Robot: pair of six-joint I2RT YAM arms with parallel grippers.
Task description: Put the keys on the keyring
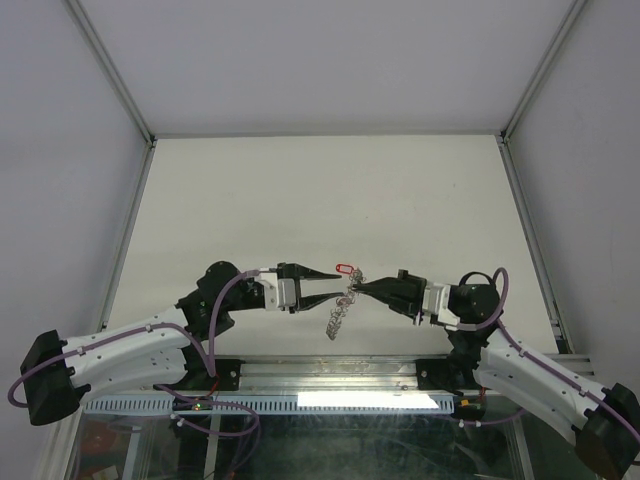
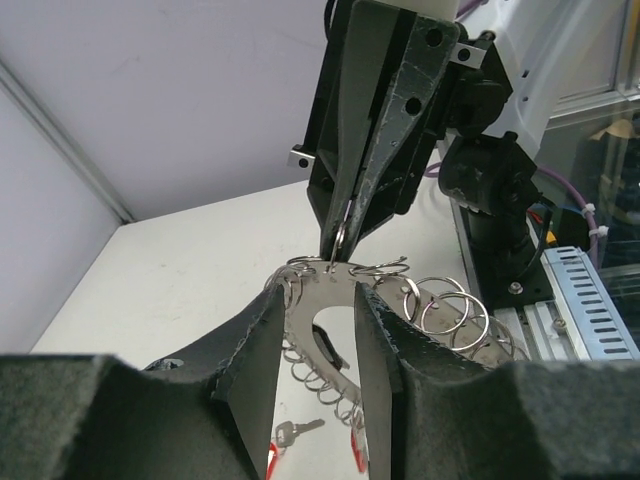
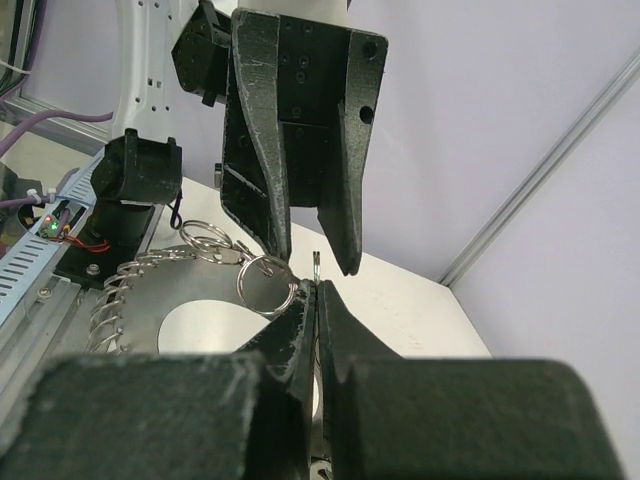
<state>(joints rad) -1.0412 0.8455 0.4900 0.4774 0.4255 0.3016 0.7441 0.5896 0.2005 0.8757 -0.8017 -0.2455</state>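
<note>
The right tool [image 1: 356, 291] is pinched tight on a small ring of the keyring [image 1: 337, 316], which is raised above the counter [image 1: 300, 190]. The left tool [image 1: 343, 284] stands part open astride it, and I cannot tell whether it grips. The keys [image 1: 345, 268] lie on the counter just beyond.

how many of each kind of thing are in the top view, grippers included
grippers: 2, the left gripper and the right gripper
keyring, strung with more small silver pieces than can be counted: 1
red-tagged key: 1
total: 4
</note>
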